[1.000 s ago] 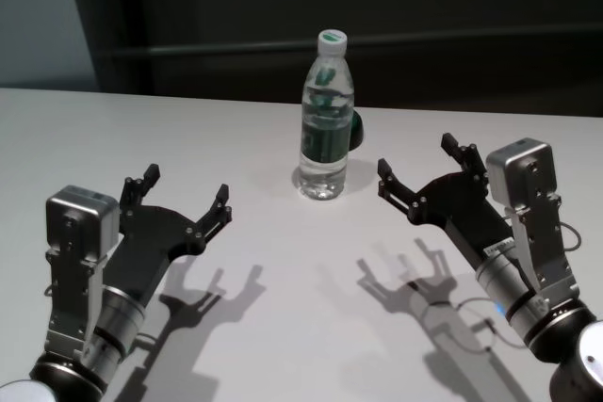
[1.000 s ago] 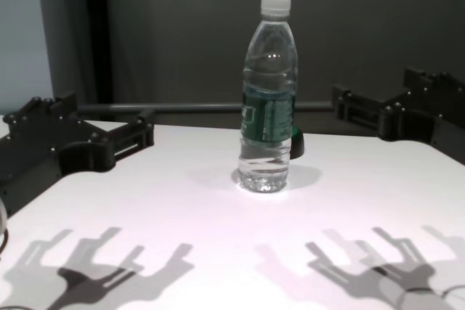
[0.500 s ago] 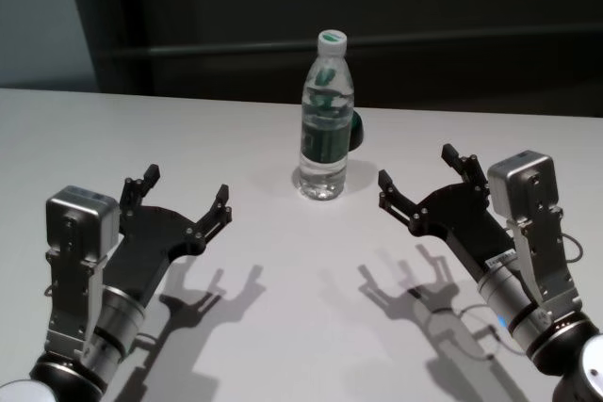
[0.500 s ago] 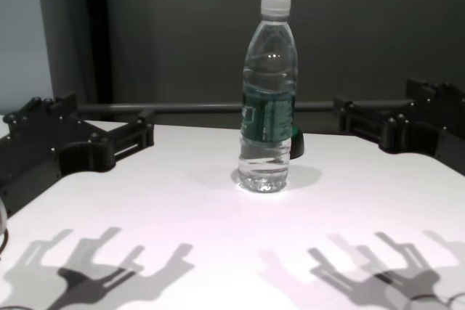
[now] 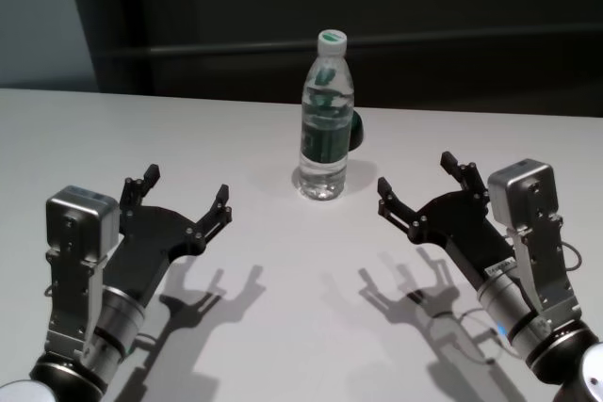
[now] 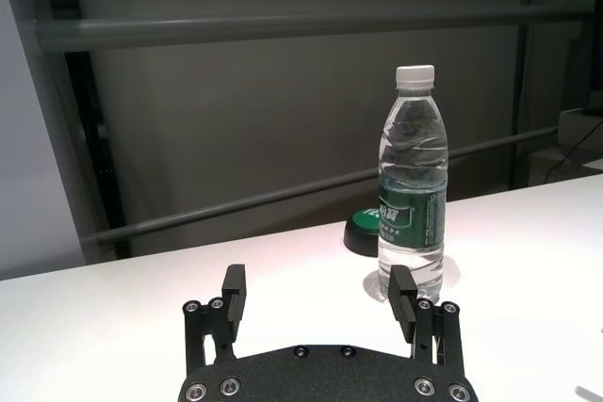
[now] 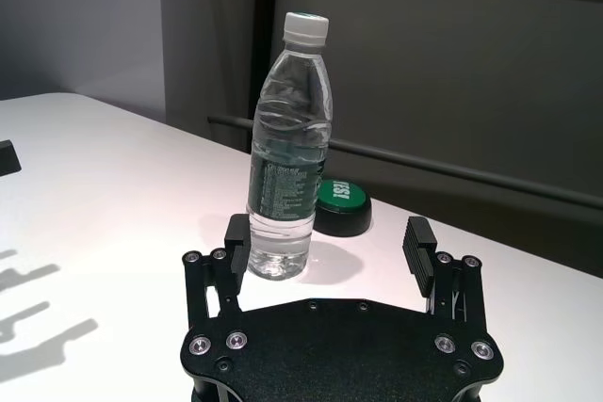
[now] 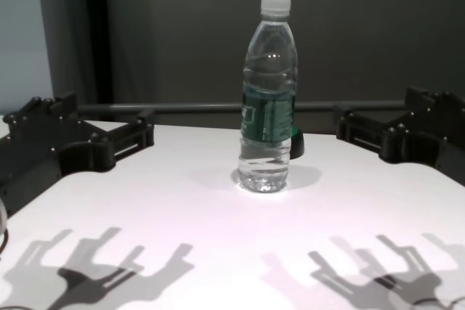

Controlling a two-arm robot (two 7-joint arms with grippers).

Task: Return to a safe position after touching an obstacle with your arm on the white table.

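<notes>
The obstacle (image 5: 326,120) stands upright at the middle of the white table (image 5: 283,327). The right gripper (image 5: 420,187) hovers near its right side, the left gripper (image 5: 185,190) farther off on its left. Both have their 2 fingers spread wide and hold nothing, probably so that they keep clear of it.

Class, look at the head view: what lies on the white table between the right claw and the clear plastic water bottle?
Nothing: only bare white table separates the open right claw from the upright clear plastic water bottle, seen in the head view.
</notes>
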